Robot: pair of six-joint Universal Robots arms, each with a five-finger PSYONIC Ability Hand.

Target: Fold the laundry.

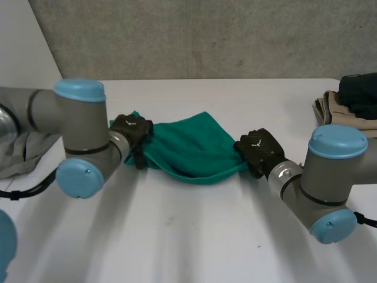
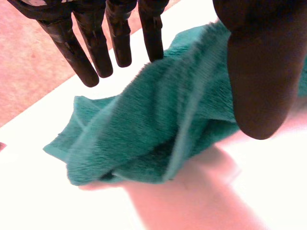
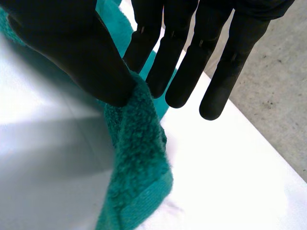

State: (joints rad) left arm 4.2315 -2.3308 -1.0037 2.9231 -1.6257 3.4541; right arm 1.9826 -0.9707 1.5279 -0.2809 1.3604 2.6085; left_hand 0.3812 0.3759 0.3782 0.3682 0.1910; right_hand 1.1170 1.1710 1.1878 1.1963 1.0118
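Grey cloth (image 1: 22, 154): at your far left, it lies crumpled on the white table (image 1: 194, 236), partly behind the left arm (image 1: 70, 118).
Left hand (image 1: 132, 131): you see it at the left end of the green towel (image 1: 191, 147). In its wrist view the fingers (image 2: 120, 40) are straight and the thumb (image 2: 259, 76) lies across the terry. It is open over the towel, with a wide gap between them, not gripping the cloth.
Green towel: it spans between your two hands near the table's middle. It is bunched at both ends, its lower edge sags in a curve, and a shadow sits on the table under it.
Right hand (image 1: 258, 151): at the towel's right end. In its wrist view the thumb (image 3: 81, 52) presses a fold of towel against the nearest finger and is clamped on it, while the other fingers (image 3: 225, 72) stretch straight past the cloth.
Clothes pile (image 1: 347, 103): at your far right, a tan garment with a dark one on top, well apart from the towel.
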